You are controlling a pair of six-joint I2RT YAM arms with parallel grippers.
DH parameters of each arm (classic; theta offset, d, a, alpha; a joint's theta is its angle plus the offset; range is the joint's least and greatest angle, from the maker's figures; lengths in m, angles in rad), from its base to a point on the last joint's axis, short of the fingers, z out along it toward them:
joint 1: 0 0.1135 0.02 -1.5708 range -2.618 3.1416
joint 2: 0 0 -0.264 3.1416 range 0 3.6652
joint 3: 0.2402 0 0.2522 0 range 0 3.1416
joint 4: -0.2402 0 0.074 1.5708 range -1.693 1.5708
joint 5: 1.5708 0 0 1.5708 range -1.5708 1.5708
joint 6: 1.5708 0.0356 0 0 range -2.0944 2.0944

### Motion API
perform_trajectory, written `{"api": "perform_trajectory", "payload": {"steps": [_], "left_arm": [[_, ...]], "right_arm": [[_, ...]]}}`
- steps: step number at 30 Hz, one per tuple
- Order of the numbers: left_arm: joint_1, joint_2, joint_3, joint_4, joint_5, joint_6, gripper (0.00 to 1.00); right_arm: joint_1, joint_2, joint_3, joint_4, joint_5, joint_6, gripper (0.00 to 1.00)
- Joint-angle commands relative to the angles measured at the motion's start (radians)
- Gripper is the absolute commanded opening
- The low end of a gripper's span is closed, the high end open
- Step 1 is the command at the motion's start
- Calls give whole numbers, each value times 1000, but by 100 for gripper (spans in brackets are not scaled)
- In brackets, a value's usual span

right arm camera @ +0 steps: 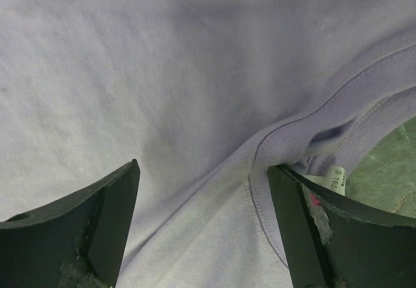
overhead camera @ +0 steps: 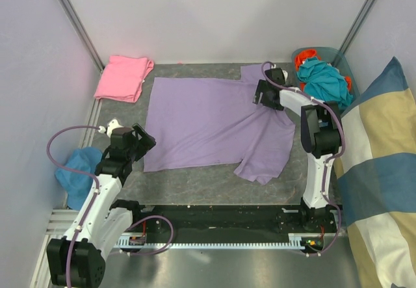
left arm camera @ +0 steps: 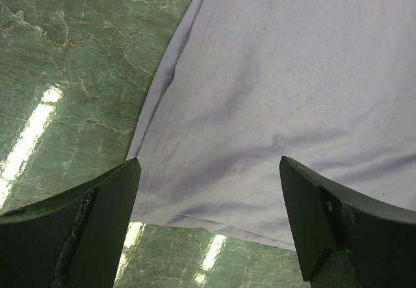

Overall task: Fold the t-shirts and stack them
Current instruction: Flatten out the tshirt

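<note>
Closest to the lens in both wrist views are the dark claw fingers, spread wide with nothing between them. The left claw is released, and under it is the hem corner of the lavender t-shirt, with green marbled counter showing past the cloth edge. I can't tell if the fingertips actually touch the fabric.

The right claw is also released, and it's over the neck area of the same shirt. The ribbed collar curves past the right-hand finger, and a white size tag peeks out just beside that finger.

From the top camera, the lavender t-shirt lies spread out sideways in the middle of the counter, hem toward the left arm and neck toward the right arm. One sleeve points to the far side, and the near sleeve is a bit rumpled. The left claw is at the near-left hem corner and the right claw is at the neck end.

The pink t-shirt is folded up at the far-left corner, just off the lavender one. There's also a pile of teal and orange clothes at the far right, a striped cushion along the right side, and a blue cloth by the left arm.
</note>
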Motion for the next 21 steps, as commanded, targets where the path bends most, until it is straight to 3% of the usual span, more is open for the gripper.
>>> {"api": "perform_trajectory", "payload": {"steps": [1,6,13,21], "left_arm": [[-4,4,20,8,-15,37,96],[-4,4,20,17,-9,35,95],[-4,1,21,31,2,32,95],[-6,43,35,61,22,26,95]], "right_arm": [[-1,-120,-31,38,-52,-64,89],[22,-380,-115,66,-107,-71,91],[120,-721,-399,-34,-52,1,91],[413,-1089,-758,-258,183,381,82]]}}
